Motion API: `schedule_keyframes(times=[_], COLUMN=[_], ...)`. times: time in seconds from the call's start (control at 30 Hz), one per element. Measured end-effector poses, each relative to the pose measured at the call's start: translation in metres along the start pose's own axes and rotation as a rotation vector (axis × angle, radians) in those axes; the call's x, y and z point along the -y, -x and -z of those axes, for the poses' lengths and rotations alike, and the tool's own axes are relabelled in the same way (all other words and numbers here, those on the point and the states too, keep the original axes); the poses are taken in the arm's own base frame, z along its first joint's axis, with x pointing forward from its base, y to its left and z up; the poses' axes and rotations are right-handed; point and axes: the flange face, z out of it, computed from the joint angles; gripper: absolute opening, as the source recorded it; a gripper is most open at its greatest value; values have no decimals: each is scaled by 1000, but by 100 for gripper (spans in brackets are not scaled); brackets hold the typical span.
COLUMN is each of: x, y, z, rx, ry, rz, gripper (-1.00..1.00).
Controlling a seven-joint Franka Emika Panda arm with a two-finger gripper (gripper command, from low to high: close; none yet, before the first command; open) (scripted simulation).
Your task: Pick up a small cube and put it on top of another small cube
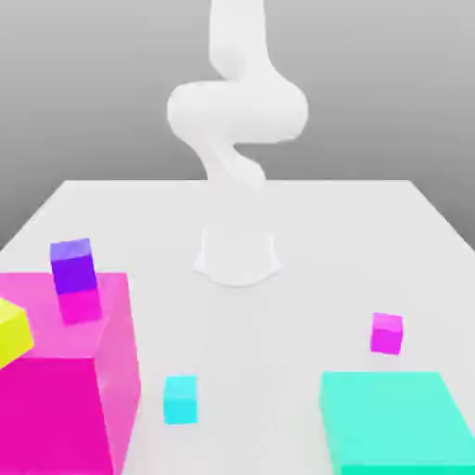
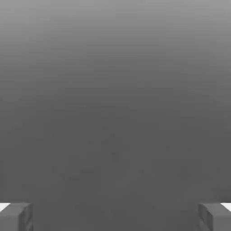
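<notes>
Gripper [image 2: 115, 219] open and empty, nothing between its fingers; magenta cube [image 1: 387, 333] lies free on table [image 1: 278, 315], well apart from purple cube [image 1: 73, 265], ready for pickup

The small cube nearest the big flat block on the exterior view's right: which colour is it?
Bright magenta, seen best in the exterior view.

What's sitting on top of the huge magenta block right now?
On the huge magenta block stands a small magenta cube, around the middle of its top, with the small violet-purple cube stacked on it. A yellow cube sits at the exterior view's left edge, partly cut off. Nothing lies on the violet-purple cube.
</notes>
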Motion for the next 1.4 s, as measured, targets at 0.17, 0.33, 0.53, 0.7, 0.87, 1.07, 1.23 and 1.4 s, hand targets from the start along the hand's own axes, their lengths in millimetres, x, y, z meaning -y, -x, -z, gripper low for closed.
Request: schedule_keyframes(times=[0.17,0.33,0.53,0.7,0.87,1.07,1.23,1.4], x=[21,14,-43,-100,-123,-127,-117,-97], y=[89,208,369,451,474,478,468,439], z=[-120,-207,-267,-287,-318,-324,-309,-285], rx=[207,400,635,753,761,761,760,755], ry=[31,57,90,106,108,108,109,124], rz=[267,547,932,1149,1155,1155,1156,1121], gripper=[0,0,0,0,0,-100,-100,-100])
